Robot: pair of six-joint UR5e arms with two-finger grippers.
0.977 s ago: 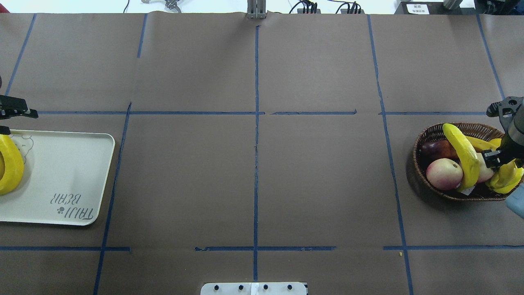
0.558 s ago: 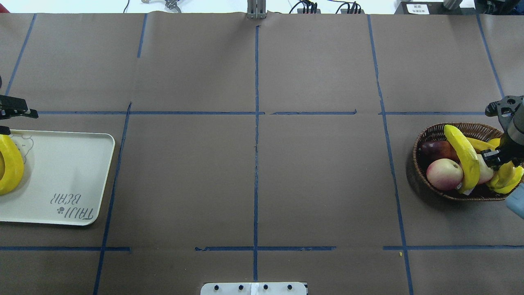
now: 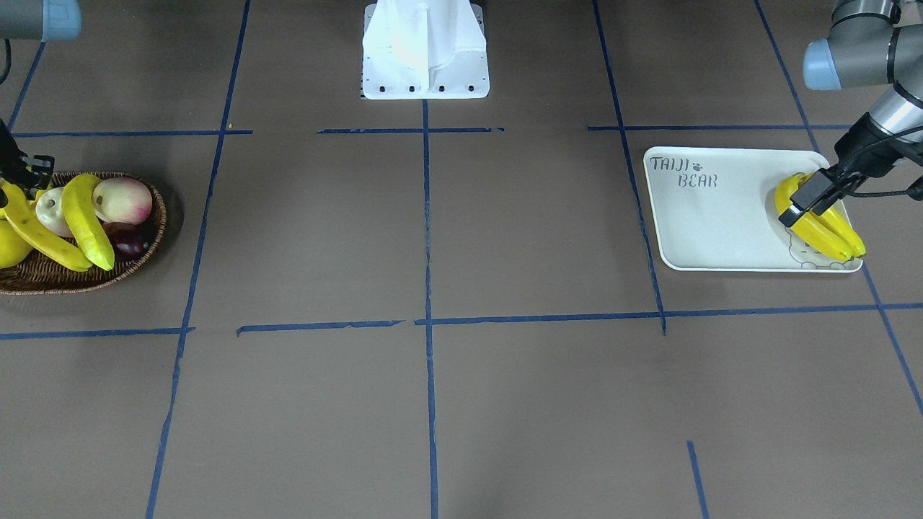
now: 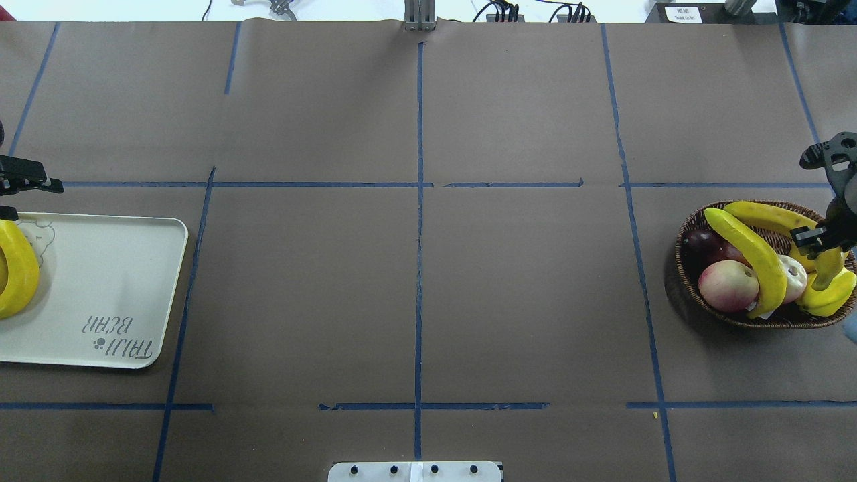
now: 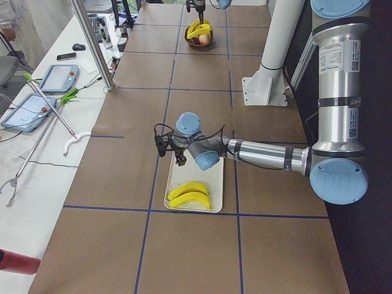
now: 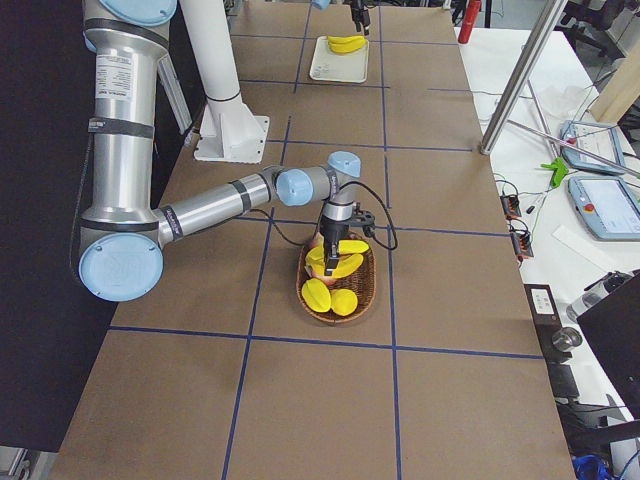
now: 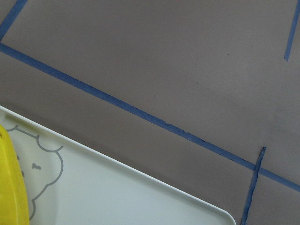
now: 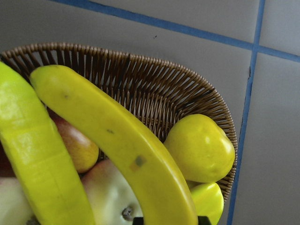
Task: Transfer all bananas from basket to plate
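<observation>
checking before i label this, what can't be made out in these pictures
- Whether the right hand grips the banana: wrist view's bottom edge cuts off its fingers.
- The plate's left end and the bananas on it: cut off by overhead view's left edge.
- The basket's bottom: covered by fruit in every view.

Four bananas (image 3: 86,220) (image 3: 40,238) (image 3: 818,234) (image 3: 845,232), two pale apples (image 4: 728,284) (image 4: 795,276), two pears (image 8: 199,147) (image 8: 208,201), one basket (image 4: 689,281), one plate (image 4: 100,281).

"taiji bear" lettering (image 3: 683,173) printed in grey on plate (image 3: 728,231) corner.
</observation>
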